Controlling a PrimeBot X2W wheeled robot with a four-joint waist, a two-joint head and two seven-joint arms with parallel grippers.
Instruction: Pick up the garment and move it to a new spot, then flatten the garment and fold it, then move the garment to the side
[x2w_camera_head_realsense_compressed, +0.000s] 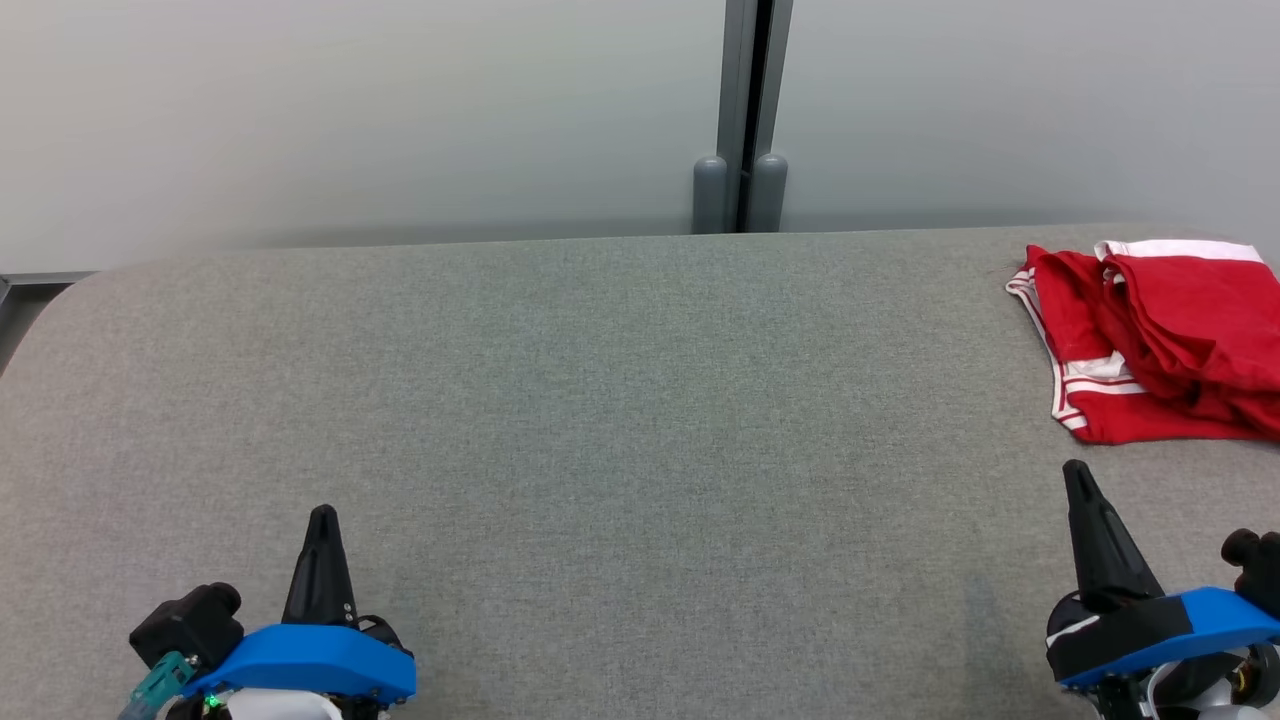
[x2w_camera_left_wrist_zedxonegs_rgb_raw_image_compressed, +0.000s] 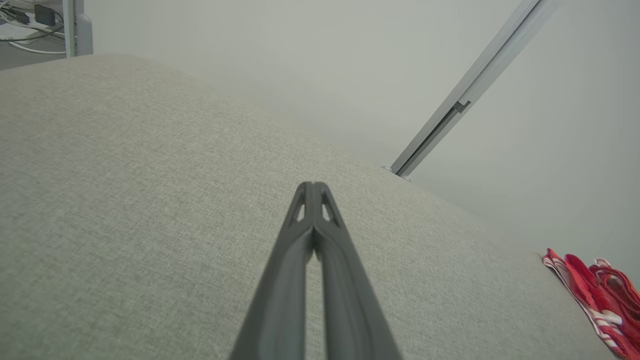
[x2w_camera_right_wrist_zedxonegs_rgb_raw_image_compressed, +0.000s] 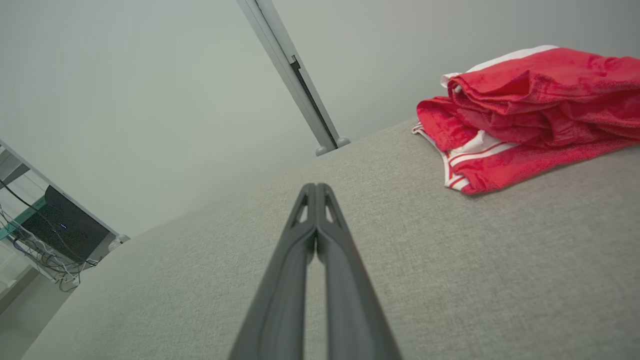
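Observation:
A red garment (x2w_camera_head_realsense_compressed: 1160, 340) with white stripes and a white band lies bunched and folded over at the far right of the grey fabric table (x2w_camera_head_realsense_compressed: 600, 400), partly cut off by the head view's right edge. It also lies at the upper right of the right wrist view as the red garment (x2w_camera_right_wrist_zedxonegs_rgb_raw_image_compressed: 530, 115) and at the lower right corner of the left wrist view as the red garment (x2w_camera_left_wrist_zedxonegs_rgb_raw_image_compressed: 600, 295). My right gripper (x2w_camera_head_realsense_compressed: 1075, 470) is shut and empty, a short way in front of the garment. My left gripper (x2w_camera_head_realsense_compressed: 323, 515) is shut and empty at the lower left, far from it.
A pale wall with a grey vertical post (x2w_camera_head_realsense_compressed: 742, 120) stands behind the table's far edge. The table's rounded left corner (x2w_camera_head_realsense_compressed: 60, 300) drops to the floor. Shelving with cables and a dark box (x2w_camera_right_wrist_zedxonegs_rgb_raw_image_compressed: 60, 230) stands beyond that end.

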